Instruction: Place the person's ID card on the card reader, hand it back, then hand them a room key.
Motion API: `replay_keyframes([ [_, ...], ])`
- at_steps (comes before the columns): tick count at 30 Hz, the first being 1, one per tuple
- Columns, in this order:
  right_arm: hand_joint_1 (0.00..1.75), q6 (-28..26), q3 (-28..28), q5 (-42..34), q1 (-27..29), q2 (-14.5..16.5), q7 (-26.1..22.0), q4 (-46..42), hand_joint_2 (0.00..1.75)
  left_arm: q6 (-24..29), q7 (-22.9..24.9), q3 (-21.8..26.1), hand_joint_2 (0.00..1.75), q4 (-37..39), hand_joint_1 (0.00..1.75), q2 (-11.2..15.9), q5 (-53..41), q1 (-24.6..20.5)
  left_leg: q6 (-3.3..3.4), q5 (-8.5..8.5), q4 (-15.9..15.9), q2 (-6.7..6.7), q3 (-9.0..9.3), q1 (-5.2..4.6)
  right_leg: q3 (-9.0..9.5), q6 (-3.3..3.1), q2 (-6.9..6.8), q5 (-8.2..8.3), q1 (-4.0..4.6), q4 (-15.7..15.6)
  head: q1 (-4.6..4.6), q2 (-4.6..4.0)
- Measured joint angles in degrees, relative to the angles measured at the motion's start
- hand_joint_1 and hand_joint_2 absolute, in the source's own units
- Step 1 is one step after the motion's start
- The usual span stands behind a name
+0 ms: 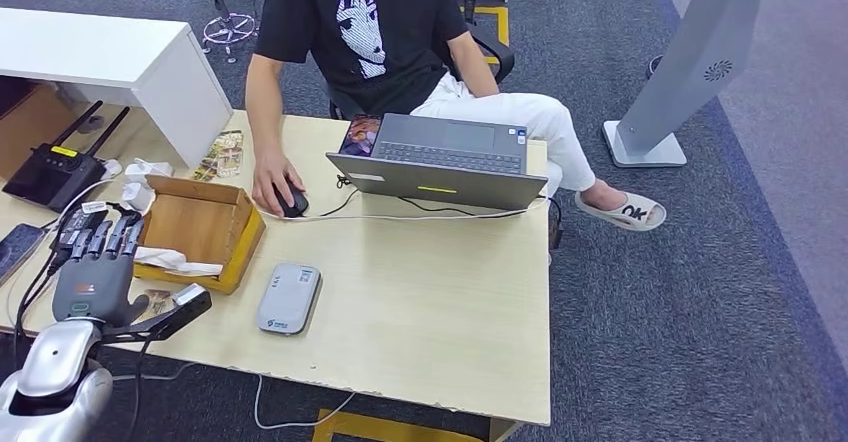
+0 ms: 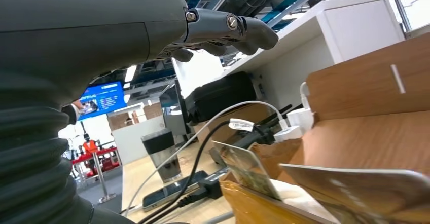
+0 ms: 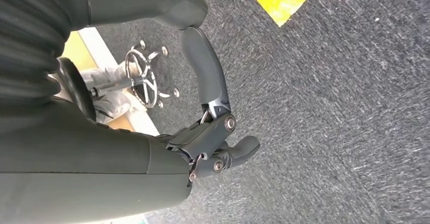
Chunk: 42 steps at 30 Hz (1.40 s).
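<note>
My left hand point(image 1: 98, 262), fingers spread and empty at lower left, sits nearer the cardboard box than the grey rounded card reader point(image 1: 288, 299), lying to its right.

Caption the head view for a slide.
Left robot hand hovers open beside a cardboard box; grey card reader waits on the table.
</note>
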Motion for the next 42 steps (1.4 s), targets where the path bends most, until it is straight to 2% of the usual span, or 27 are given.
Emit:
replay_keyframes([
  [7, 0.0, 0.15, 0.25, 0.48, -0.02, -0.25, -0.08, 0.08, 1.75, 4.31, -1.73, -1.7, 1.75, 1.53, 0.0, -1.61, 1.03, -1.68, 0.0, 0.0, 0.0, 0.0, -0.01, 0.0, -0.01, 0.0, 0.0, 0.0, 0.0, 0.0, -0.01, -0.01],
  [13, 0.0, 0.19, 0.38, 0.61, -0.01, -0.42, -0.17, 0.17, 1.75, 5.3, -2.51, -2.33, 1.75, 1.62, 0.0, -2.95, 2.11, -1.99, 0.0, 0.0, 0.0, 0.0, -0.01, 0.0, -0.02, 0.0, 0.0, 0.0, 0.0, 0.0, -0.01, 0.0],
  [23, 0.0, 0.35, 0.58, 0.97, -0.02, -0.73, -0.43, 0.24, 1.75, 2.96, -4.12, -2.33, 1.75, 1.85, 0.0, -3.76, 7.93, -2.5, 0.0, 0.0, 0.0, 0.0, -0.01, 0.0, -0.01, 0.0, 0.01, 0.0, 0.0, 0.0, 0.0, -0.01],
  [27, 0.0, 0.57, 0.58, 1.0, -0.02, -0.89, -0.29, 0.27, 1.75, -1.0, -4.06, -2.33, 1.75, 2.46, 0.0, -3.46, 10.27, -2.85, 0.0, 0.0, 0.0, 0.01, -0.01, 0.01, 0.0, 0.0, 0.01, 0.0, 0.0, 0.0, -0.01, 0.0],
  [30, 0.0, 0.64, 0.58, 0.98, -0.01, -1.04, -0.09, 0.31, 1.75, -3.9, -3.96, -2.33, 1.75, 2.98, 0.14, -2.51, 11.72, -2.9, 0.0, 0.0, 0.0, 0.01, -0.01, 0.01, -0.01, 0.0, 0.01, 0.0, 0.0, 0.01, -0.01, 0.0],
  [34, 0.0, 0.73, 0.58, 0.97, -0.04, -1.14, -0.11, 0.33, 1.75, -5.0, -3.9, -2.33, 1.75, 3.44, 0.35, -1.44, 12.37, -2.93, 0.0, 0.0, 0.0, 0.0, -0.01, 0.01, -0.01, 0.0, 0.01, 0.0, 0.01, 0.01, 0.0, 0.0],
  [38, 0.0, 0.76, 0.58, 0.97, -0.04, -1.17, -0.25, 0.34, 1.75, -5.36, -3.88, -2.33, 1.75, 3.84, 0.73, -1.11, 12.49, -2.98, 0.0, 0.0, 0.0, 0.0, -0.01, 0.01, 0.0, 0.0, 0.01, 0.0, 0.0, 0.01, 0.0, -0.01],
  [39, 0.0, 0.76, 0.58, 0.99, -0.04, -1.17, -0.27, 0.35, 1.75, -5.4, -3.88, -2.33, 1.75, 3.95, 0.75, -1.08, 12.49, -2.99, 0.0, 0.0, 0.0, 0.01, -0.01, 0.0, 0.0, 0.0, 0.01, 0.0, 0.0, 0.0, 0.0, -0.01],
  [42, 0.0, 0.75, 0.58, 1.1, -0.04, -1.2, -0.28, 0.36, 1.75, -5.18, -3.89, -2.33, 1.75, 4.35, 0.58, -1.05, 12.48, -2.99, 0.0, 0.0, 0.0, 0.01, -0.01, 0.0, -0.01, 0.0, 0.01, 0.0, 0.0, 0.0, 0.0, 0.0],
])
